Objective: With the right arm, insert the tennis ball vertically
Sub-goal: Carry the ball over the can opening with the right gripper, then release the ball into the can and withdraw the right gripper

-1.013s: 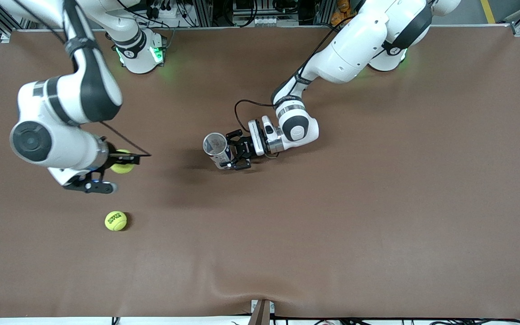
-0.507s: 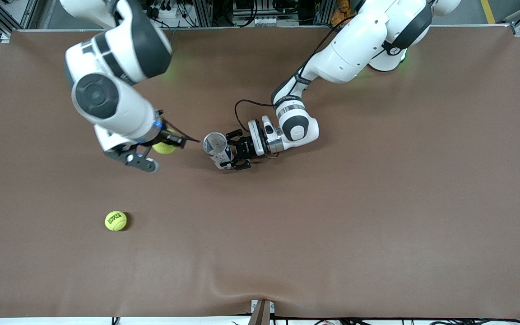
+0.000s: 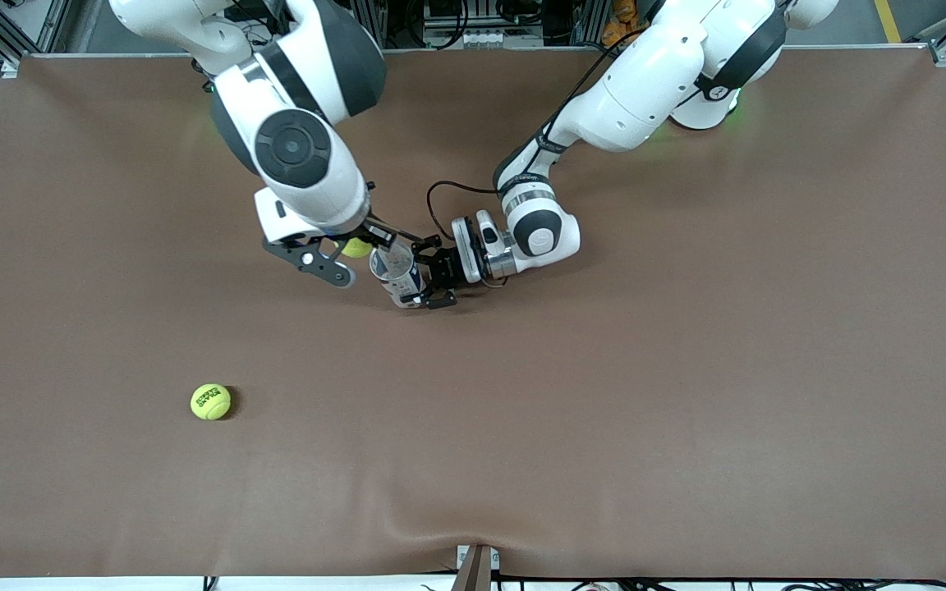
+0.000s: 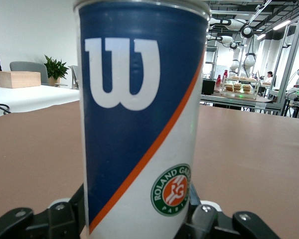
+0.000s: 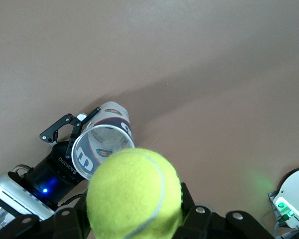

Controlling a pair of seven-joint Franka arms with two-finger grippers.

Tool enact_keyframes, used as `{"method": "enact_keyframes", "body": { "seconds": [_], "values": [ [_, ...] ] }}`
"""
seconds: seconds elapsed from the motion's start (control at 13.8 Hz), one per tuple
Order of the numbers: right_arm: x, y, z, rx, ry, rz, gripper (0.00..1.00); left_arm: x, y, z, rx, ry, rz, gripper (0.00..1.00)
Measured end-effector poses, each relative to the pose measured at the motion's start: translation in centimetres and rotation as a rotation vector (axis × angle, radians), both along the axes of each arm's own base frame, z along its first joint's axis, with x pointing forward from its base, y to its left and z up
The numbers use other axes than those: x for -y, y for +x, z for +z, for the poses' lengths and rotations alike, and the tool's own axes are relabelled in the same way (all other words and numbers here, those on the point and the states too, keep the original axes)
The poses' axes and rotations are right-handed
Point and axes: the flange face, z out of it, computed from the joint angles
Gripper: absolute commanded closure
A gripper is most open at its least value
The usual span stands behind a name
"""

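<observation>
One ball [image 5: 134, 194], light and fuzzy, is clenched across its middle by the right pincer [image 3: 355, 246]; the can [image 3: 392, 268] is gripped upright by the left pincer [image 3: 427, 279].

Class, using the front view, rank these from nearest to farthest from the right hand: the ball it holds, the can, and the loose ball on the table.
1. Held ball: gripped in the right hand.
2. Can: upright beside it, gripped by the left hand.
3. Loose ball: on the table, much nearer the front camera, toward the right arm's end.
</observation>
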Motion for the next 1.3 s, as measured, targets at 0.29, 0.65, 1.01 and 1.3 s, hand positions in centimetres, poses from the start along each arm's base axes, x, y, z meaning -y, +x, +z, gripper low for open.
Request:
{"method": "enact_keyframes", "body": {
  "seconds": [0.29, 0.65, 1.01, 1.3],
  "values": [
    [-1.3, 0.4, -2.6, 0.006, -0.017, -0.055, 0.86, 0.0, 0.0, 0.0, 0.0, 0.0, 0.0, 0.25],
    [-1.5, 0.7, -4.0, -0.004, -0.027, -0.062, 0.52, 0.0, 0.0, 0.0, 0.0, 0.0, 0.0, 0.25],
    [-3.0, -0.4, -4.3, -0.006, -0.03, -0.041, 0.0, 0.0, 0.0, 0.0, 0.0, 0.0, 0.0, 0.25],
    [-2.7, -0.2, -4.3, -0.004, -0.032, -0.048, 0.0, 0.0, -0.1, -0.1, -0.001, 0.001, -0.001, 0.25]
  ]
}}
